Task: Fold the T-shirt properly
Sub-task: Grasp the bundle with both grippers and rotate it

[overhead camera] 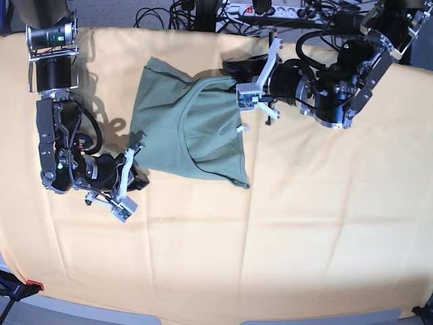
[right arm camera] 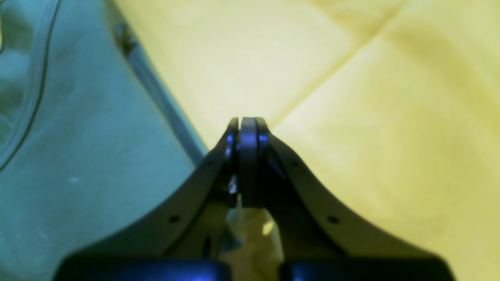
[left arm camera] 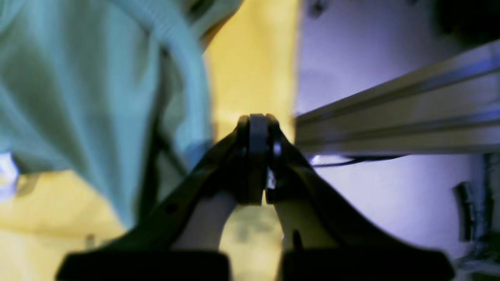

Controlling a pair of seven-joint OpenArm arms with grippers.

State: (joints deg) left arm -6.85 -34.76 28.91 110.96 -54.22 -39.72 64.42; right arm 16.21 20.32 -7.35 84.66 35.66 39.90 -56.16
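Loosely bunched, the T-shirt [overhead camera: 186, 128] hangs above the yellow cloth [overhead camera: 304, 217].

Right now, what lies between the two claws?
In the base view, the T-shirt hangs between the left claw and the right claw, above the yellow-orange cloth.

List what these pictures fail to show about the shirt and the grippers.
- T-shirt: sleeves and hem, base view, lost in its own bunched folds.
- Left gripper: any cloth pinched, left wrist view, blurred.
- Right gripper: its fingertips in the base view, too small.
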